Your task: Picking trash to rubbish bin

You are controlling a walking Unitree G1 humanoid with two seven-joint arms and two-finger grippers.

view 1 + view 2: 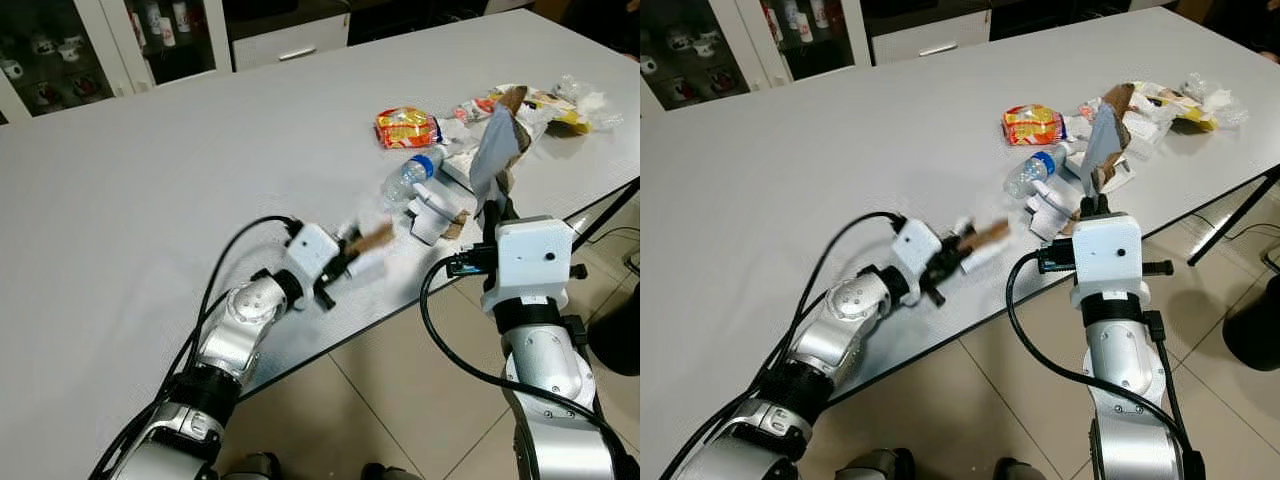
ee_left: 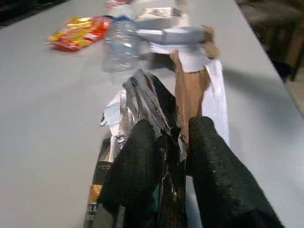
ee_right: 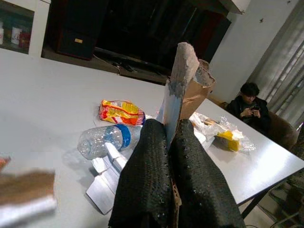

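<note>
1. Left gripper (image 1: 352,252): fingers clamped on a crumpled foil wrapper (image 2: 137,102) and a brown paper scrap (image 1: 377,238). It is held just above the table's near edge, at about 9 o'clock from the litter cluster. The pinch bunches several pieces together, apparently so that one trip clears them all.

2. Right gripper (image 3: 170,142): fingers pressed shut on a torn cardboard carton piece (image 1: 495,145), grey-lined and brown outside. The piece stands upright above the wrist at the table edge, lifted clear of the other litter. That posture suits carrying rather than sorting.

3. Plastic water bottle (image 1: 410,177): clear with a blue label, lying on its side at about 2 o'clock from the left gripper, untouched.

4. Orange snack packet (image 1: 405,127): flat on the table at 12 o'clock from the bottle.

5. White folded packaging (image 1: 432,213): resting just beside the bottle, near the table edge.

6. Yellow wrapper heap (image 1: 555,105): at the far right of the grey table (image 1: 180,200), mixed with clear plastic.

7. Rubbish bin: possibly the dark round form (image 1: 618,340) on the floor at 3 o'clock; uncertain.

8. Person seated (image 3: 249,107) beyond the table, in the right wrist view.

9. Status: both grippers are loaded; much litter remains.
</note>
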